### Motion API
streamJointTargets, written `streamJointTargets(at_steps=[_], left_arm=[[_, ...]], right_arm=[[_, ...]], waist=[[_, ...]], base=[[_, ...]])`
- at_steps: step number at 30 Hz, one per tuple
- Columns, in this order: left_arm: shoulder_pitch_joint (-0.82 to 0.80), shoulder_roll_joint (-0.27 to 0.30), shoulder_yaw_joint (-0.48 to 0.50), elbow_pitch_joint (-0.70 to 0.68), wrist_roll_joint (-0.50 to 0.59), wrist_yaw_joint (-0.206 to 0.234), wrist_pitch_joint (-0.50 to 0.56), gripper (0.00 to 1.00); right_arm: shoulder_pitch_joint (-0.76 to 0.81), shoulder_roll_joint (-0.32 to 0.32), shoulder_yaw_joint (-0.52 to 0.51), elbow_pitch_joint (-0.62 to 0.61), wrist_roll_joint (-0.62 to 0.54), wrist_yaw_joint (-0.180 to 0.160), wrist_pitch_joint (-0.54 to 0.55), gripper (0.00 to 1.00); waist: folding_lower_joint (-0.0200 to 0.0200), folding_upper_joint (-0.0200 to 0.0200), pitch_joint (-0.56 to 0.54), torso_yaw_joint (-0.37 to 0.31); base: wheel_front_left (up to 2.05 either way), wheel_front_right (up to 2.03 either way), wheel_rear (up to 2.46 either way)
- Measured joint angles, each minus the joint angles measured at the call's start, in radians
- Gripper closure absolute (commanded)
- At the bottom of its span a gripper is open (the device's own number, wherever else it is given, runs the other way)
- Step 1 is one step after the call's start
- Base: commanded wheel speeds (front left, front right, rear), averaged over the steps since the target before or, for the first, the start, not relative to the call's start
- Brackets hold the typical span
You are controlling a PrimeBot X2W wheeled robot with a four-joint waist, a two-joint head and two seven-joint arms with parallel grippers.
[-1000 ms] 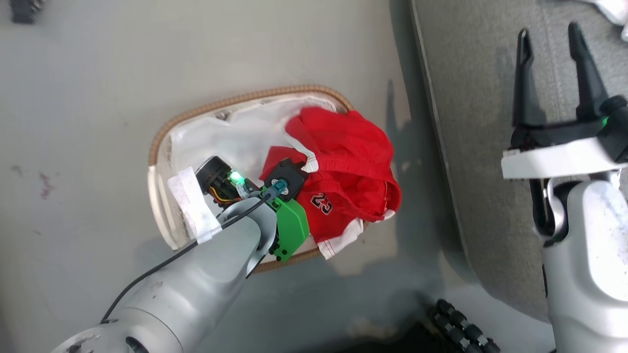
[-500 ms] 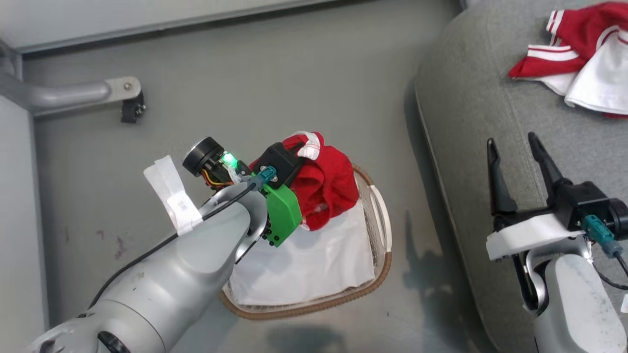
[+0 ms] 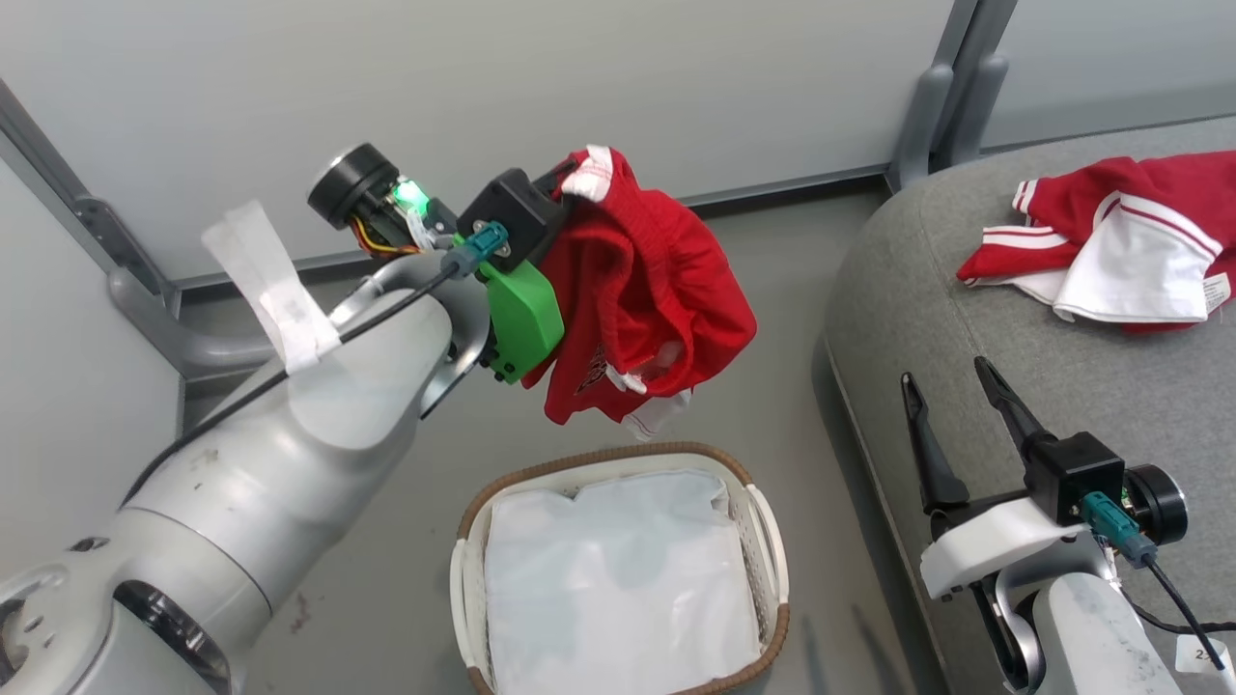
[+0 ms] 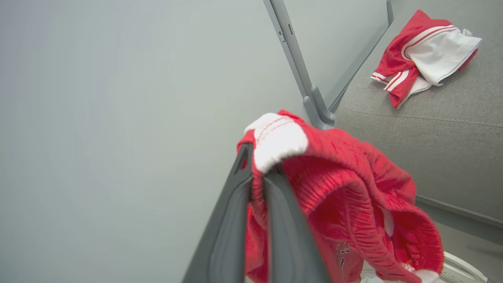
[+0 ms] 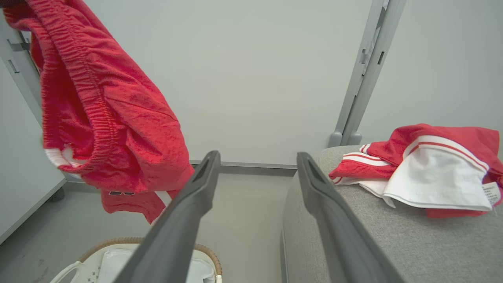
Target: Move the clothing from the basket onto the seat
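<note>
Red shorts aloft; the seat lies to your right.

Your left gripper has its jaws pinched shut on the white-trimmed edge of the red mesh shorts. They hang limp, long axis down, above the woven-rimmed basket, whose white liner lies bare. The grey upholstered seat sits right of the load, with the red-and-white garment already crumpled on it. Your right gripper, jaws wide and empty, hovers at the seat's edge, nearer to it, but the left carries the load.
</note>
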Motion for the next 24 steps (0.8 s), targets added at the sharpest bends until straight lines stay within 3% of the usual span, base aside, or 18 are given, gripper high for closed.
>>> streamJointTargets(at_steps=[15,24], left_arm=[[-0.152,0.040,0.030,-0.073,0.020,-0.002,0.000,1.00],[-0.163,0.028,0.032,-0.127,0.025,-0.002,-0.002,1.00]], right_arm=[[-0.034,0.000,0.108,0.052,-0.021,0.000,0.000,0.00],[-0.142,0.000,0.164,0.172,-0.084,0.000,0.000,0.00]], waist=[[0.0000,0.0000,-0.111,0.009],[0.0000,0.0000,-0.117,0.036]], base=[[0.00,0.00,0.00],[0.00,0.00,0.00]])
